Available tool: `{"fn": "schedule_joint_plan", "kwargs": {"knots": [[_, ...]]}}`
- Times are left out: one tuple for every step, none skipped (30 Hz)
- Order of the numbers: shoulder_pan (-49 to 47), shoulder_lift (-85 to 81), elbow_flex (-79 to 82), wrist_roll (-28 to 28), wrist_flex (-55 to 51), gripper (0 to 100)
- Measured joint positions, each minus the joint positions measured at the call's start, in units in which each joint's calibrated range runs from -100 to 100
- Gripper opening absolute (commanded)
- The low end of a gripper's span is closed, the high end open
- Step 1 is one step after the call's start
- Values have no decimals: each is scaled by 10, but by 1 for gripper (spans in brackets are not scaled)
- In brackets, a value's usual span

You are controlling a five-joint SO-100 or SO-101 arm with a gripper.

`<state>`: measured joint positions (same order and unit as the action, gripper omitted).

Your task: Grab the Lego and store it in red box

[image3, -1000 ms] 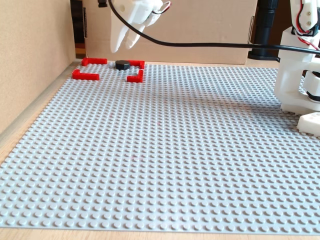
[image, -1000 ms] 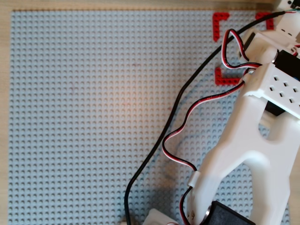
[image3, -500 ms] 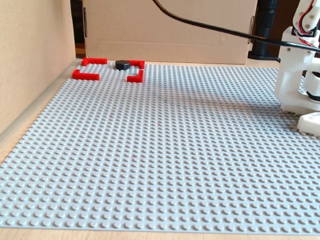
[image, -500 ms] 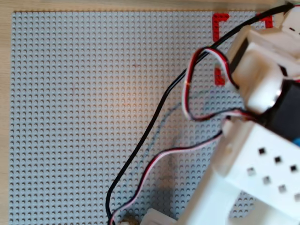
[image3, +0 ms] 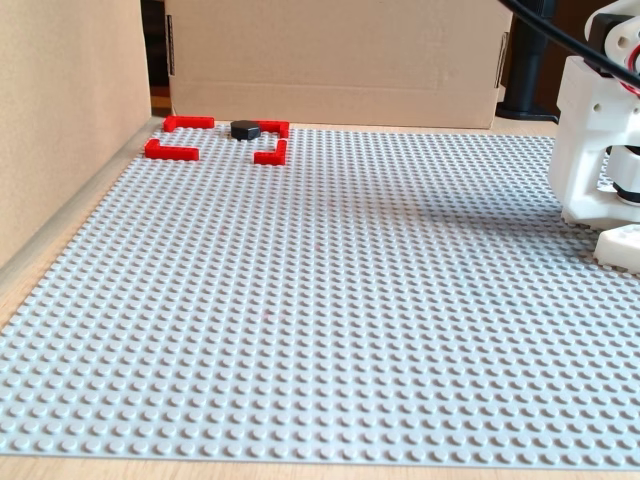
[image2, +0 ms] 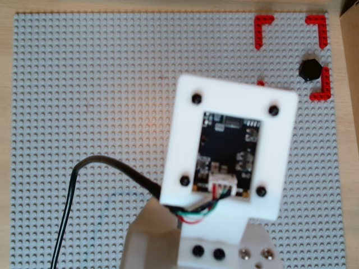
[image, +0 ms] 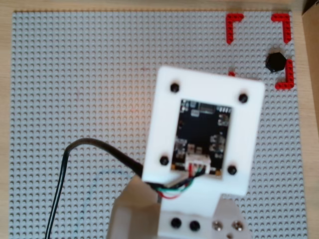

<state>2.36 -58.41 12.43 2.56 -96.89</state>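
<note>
While the gripper is not seen in any view, so its state cannot be told, one black hexagonal Lego (image3: 245, 129) is found on the grey baseplate (image3: 330, 300). It sits at the edge of the red box (image3: 170, 151), in the gap between two of the four corner strips, beside one (image: 287, 73).

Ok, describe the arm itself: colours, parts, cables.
White plastic arm. In both overhead views a square white plate with black screws carries a bare black circuit board; a black cable and thin coloured wires leave it. Gripper not visible.
</note>
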Motion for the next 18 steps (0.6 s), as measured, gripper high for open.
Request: {"fn": "schedule_joint_plan", "kwargs": {"knots": [[1,-14,0,0,-8,4],[4,-30,0,0,-13,4],[3,-41,0,0,-15,4],[-1,-55,2,0,-15,4],[-2,-76,3,0,-16,4],[-1,-97,3,0,-16,4],[0,-118,3,0,-16,4],[0,-140,3,0,-16,4],[0,-162,3,0,-16,4],[0,-186,3,0,-16,4],[-1,-210,4,0,-16,4],[-4,-232,8,0,-16,5],[-5,-257,15,0,-17,6],[-4,-280,21,-4,-18,7],[-5,-301,36,-8,-18,8],[-8,-323,60,-12,-18,9],[-10,-346,79,-14,-20,9],[-7,-364,87,-16,-19,9]]}}
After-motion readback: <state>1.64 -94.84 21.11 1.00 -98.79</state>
